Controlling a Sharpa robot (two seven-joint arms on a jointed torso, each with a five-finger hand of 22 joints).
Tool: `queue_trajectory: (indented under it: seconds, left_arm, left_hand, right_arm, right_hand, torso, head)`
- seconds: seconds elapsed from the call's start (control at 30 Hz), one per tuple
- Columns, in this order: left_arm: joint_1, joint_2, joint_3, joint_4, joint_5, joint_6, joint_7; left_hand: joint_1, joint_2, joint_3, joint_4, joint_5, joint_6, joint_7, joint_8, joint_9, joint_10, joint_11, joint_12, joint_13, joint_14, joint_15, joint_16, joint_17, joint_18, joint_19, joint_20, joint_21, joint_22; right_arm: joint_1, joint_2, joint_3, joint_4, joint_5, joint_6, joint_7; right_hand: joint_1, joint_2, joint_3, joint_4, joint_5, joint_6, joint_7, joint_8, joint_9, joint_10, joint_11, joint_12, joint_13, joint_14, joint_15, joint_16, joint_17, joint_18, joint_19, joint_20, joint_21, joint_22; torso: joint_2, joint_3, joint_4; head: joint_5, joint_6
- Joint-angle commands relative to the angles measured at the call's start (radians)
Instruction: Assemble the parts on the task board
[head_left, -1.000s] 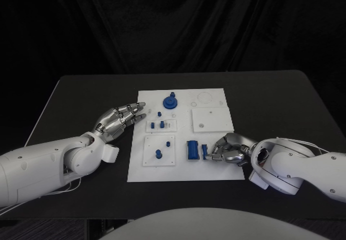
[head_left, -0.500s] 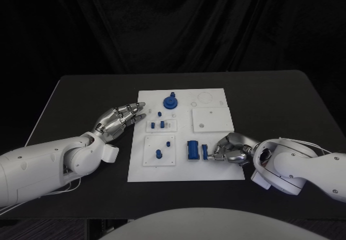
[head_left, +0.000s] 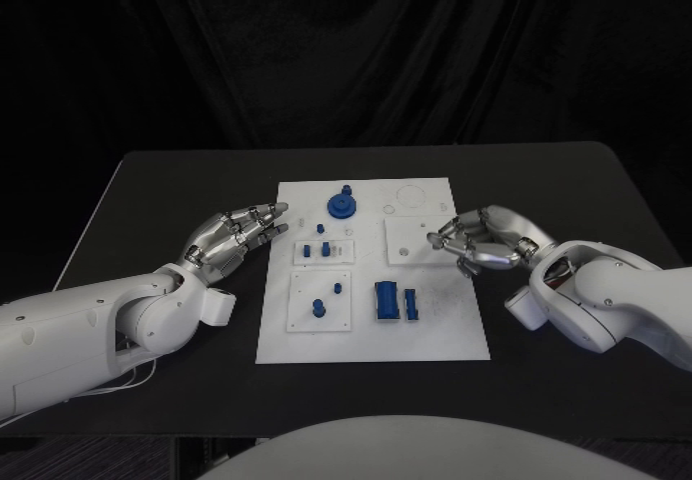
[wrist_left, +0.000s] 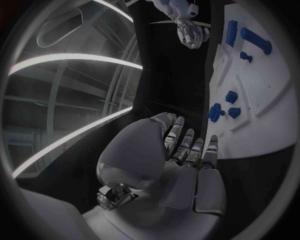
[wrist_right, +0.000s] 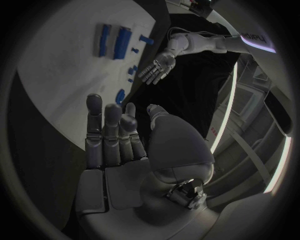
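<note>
Task board (head_left: 433, 335), a flat white plate, lies in the middle of the black table (head_left: 577, 190), with bare tabletop on its left, right and far sides. On it I see raised white square tiles and small blue parts: a round knobbed part (head_left: 340, 206) at the far end, two little pegs (head_left: 317, 248) on a tile near my left fingers, and near the board's near right a ribbed cylinder (head_left: 387, 300) with a slim bar (head_left: 411, 303) just beside it.

My left hand (head_left: 238, 238) hovers over the table just beside the board's left edge, fingers stretched and slightly apart, holding nothing (the left wrist view shows them flat and empty).

My right hand (head_left: 486, 238) hangs over the board's right edge beside the plain far-right tile (head_left: 411, 240), fingers curled inward; I see nothing in them. A second ago this hand was in the air nearer the bar; now it has moved away to the far right, and the bar lies alone beside the cylinder.
</note>
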Motion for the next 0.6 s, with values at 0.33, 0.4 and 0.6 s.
queue_trajectory:
  seconds: [0.33,0.4,0.6]
  left_arm:
    - [0.062,-0.018,0.001,0.058,0.001,-0.051,0.087]
    - [0.064,-0.009,0.001,0.053,0.001,-0.051,0.091]
    - [0.065,0.039,0.001,0.018,0.001,-0.044,0.118]
  left_hand:
    - [-0.046,-0.002,-0.020,0.025,-0.002,-0.359,-0.100,-0.057,-0.070,-0.050,-0.076,-0.101,-0.010,-0.054,-0.075,-0.059,-0.015,0.018,-0.029,-0.036,-0.012,-0.062]
    - [-0.058,-0.001,-0.045,0.041,-0.005,-0.463,-0.145,-0.066,-0.084,-0.068,-0.089,-0.137,-0.014,-0.067,-0.086,-0.073,-0.019,0.017,-0.047,-0.046,-0.017,-0.092]
    - [-0.089,0.015,-0.165,0.145,-0.012,-0.559,-0.288,-0.077,-0.094,-0.144,-0.182,-0.288,-0.032,-0.081,-0.069,-0.085,-0.025,0.015,-0.076,-0.049,-0.024,-0.141]
  right_arm:
    - [0.009,0.064,0.000,-0.079,0.455,0.065,0.481]
    - [-0.001,0.069,0.000,-0.092,0.469,0.091,0.511]
    - [-0.039,0.064,0.000,-0.124,0.490,0.153,0.573]
  right_hand:
    - [0.045,0.017,-0.025,0.007,0.005,-0.222,0.091,-0.237,-0.355,-0.516,0.259,-0.688,-0.719,-0.562,0.271,-0.633,-0.539,-0.066,-0.551,0.207,-0.520,-0.448]
    - [0.039,0.019,-0.047,0.008,-0.012,-0.397,-0.003,-0.325,-0.442,-0.662,0.235,-0.759,-0.775,-0.743,0.270,-0.717,-0.589,-0.097,-0.917,0.217,-0.566,-0.901]
    - [0.025,0.041,-0.139,0.006,-0.064,-0.644,-0.194,-0.438,-0.603,-0.922,0.117,-0.917,-0.936,-1.042,0.244,-0.863,-0.675,-0.100,-0.993,0.215,-0.567,-1.028]
  torso:
    - [-0.051,0.0075,-0.0147]
    - [-0.066,0.0108,-0.0189]
    - [-0.107,0.0189,-0.0337]
  head:
    - [0.033,0.000]
    - [0.035,0.000]
    - [0.039,0.000]
